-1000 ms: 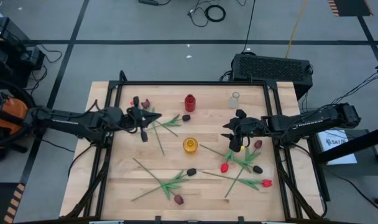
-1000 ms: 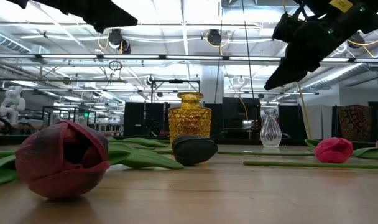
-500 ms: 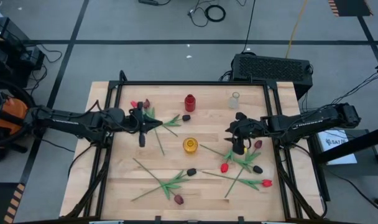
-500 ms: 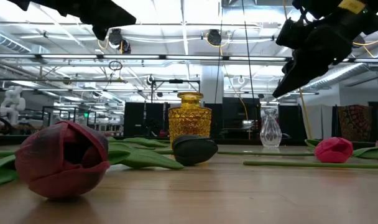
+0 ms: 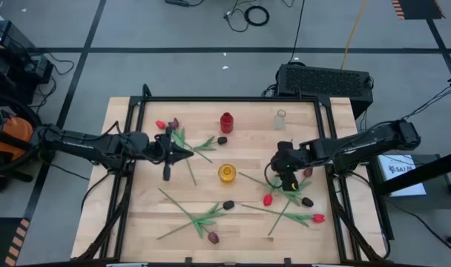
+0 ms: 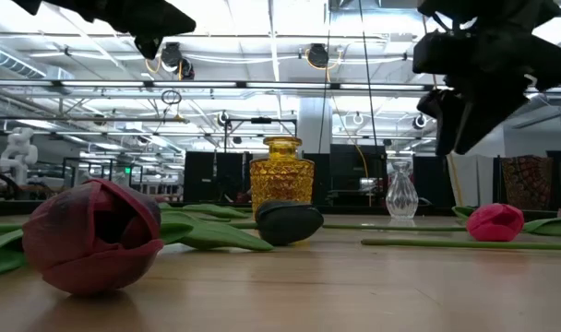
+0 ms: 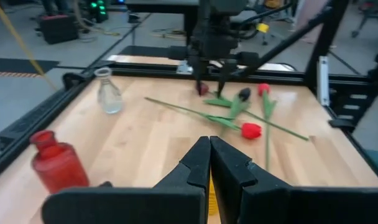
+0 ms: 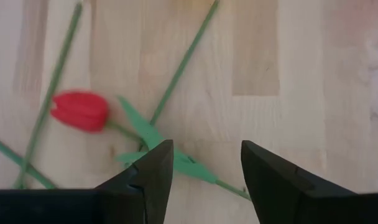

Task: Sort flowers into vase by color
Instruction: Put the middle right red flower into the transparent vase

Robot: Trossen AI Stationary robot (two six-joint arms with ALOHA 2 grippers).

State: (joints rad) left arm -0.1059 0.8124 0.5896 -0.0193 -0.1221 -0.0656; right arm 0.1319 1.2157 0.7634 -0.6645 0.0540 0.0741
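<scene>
Over the last second the right gripper [image 5: 287, 178] has swung from a slant above the table to pointing more steeply down, and has shifted toward the cluster of flowers on the table's right half; judged from this, a pick is being lined up, not yet made, and no flower stands in a vase. Its fingers are part open and hold nothing; in the right wrist view a green stem and leaf [image 8: 176, 163] run across the gap between them, apart from both fingers. The bright red tulip head [image 8: 81, 110] lies just beside the gripper, at about 7 o'clock from it in the high view [image 5: 268, 199], with a near-black head [image 5: 307, 201] at about 4 o'clock. The red vase [image 5: 226, 122], the yellow vase [image 5: 226, 173] and the clear vase [image 5: 280, 119] stand from 9 to 12 o'clock of the gripper. The left gripper [image 5: 167, 152] waits over the table's left half, fingers closed together and empty, having drifted slightly.
</scene>
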